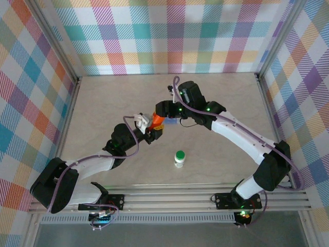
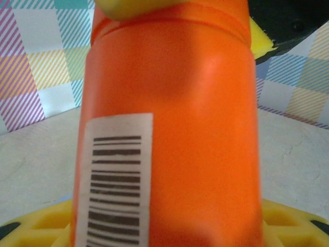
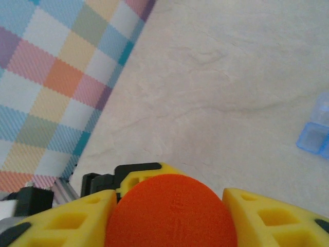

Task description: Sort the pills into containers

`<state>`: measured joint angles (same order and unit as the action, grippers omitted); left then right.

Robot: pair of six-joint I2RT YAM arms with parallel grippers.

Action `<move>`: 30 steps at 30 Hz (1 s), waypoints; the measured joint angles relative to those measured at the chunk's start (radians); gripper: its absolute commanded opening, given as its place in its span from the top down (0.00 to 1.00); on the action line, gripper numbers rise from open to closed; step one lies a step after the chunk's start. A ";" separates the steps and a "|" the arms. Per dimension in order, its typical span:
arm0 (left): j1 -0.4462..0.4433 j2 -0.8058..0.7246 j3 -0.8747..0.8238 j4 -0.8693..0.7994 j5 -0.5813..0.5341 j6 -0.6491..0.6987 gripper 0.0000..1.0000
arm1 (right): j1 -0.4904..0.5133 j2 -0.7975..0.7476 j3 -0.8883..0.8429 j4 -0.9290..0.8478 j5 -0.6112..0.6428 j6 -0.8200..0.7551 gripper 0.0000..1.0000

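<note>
1. Seeing no loose pills anywhere; guessing they're inside the orange bottle (image 2: 169, 128), so sorting prob. not begun.
2. Spotting the pill-box strip (image 3: 317, 131) flat on the table (image 1: 226, 103), just right of the bottle and touching neither gripper.
3. Clamping the bottle body w/ the left gripper (image 1: 148, 131), partly closed, fingers on either side low down, barcode label facing the wrist cam.
4. Closing the right gripper (image 3: 172, 222) onto the cap (image 3: 172, 203), a yellow finger pressed against each side.
5. Reading the bottle's long axis as running from left gripper to right one, cap end toward the right arm, so likely twisting the cap off along that line next.
6. Leaving the white green-capped bottle (image 1: 179, 158) standing apart, nearer the bases.
</note>
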<state>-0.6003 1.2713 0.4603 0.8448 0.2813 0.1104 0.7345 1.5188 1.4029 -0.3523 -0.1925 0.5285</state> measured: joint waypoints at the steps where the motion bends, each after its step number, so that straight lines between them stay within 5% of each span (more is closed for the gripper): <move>1: 0.000 -0.002 -0.003 0.001 0.005 0.000 1.00 | -0.001 -0.006 -0.013 0.016 -0.020 -0.017 0.65; 7: 0.000 -0.055 -0.034 0.000 0.078 0.004 1.00 | -0.019 -0.082 -0.130 0.136 -0.199 -0.198 0.68; 14: -0.007 -0.140 -0.039 0.020 0.250 0.053 1.00 | -0.024 -0.205 -0.170 0.109 -0.425 -0.724 0.62; 22: -0.014 -0.186 -0.039 -0.012 0.327 0.097 1.00 | -0.040 -0.162 -0.049 -0.114 -0.568 -1.144 0.28; 25: -0.014 -0.207 -0.046 -0.029 0.290 0.103 1.00 | -0.043 -0.110 0.020 -0.175 -0.588 -1.201 0.13; 30: -0.014 -0.260 -0.093 -0.034 0.186 0.118 1.00 | -0.047 -0.082 0.063 -0.197 -0.591 -1.196 0.04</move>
<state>-0.6140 1.0115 0.3668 0.8112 0.4675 0.2287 0.6872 1.4372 1.4654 -0.5491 -0.7830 -0.6674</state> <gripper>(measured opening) 0.537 0.945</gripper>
